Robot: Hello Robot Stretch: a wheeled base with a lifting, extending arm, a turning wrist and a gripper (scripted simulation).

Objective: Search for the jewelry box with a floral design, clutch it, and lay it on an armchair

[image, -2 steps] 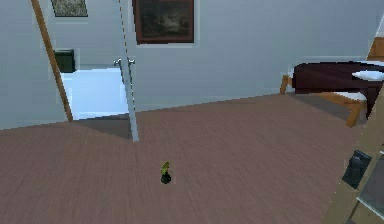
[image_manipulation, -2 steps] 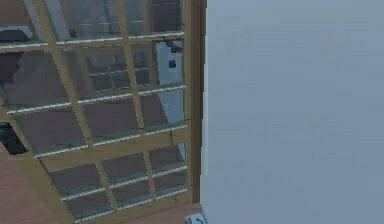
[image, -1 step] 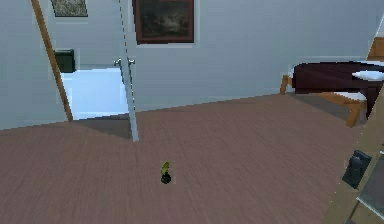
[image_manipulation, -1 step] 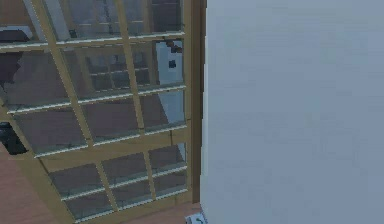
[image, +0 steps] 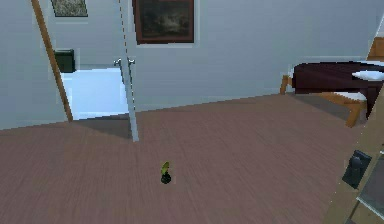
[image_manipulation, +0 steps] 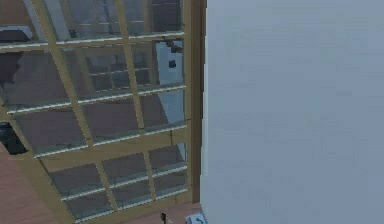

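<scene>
Pincer pokes up at the arm side view's bottom edge, below wood-framed glass panes; whether it grasps anything cannot be told. A small dark, yellow-topped object sits on the floor, lower middle of the forward view.

- We see a floor of reddish-brown wood planks with a matt finish.
- The walls look smooth and matt, like pale paint.
- The bed has dark maroon cloth on a light wood frame.
- The door carries a shiny metal handle.
- We find a window of glossy, reflecting glass panes set in light wooden bars.
</scene>
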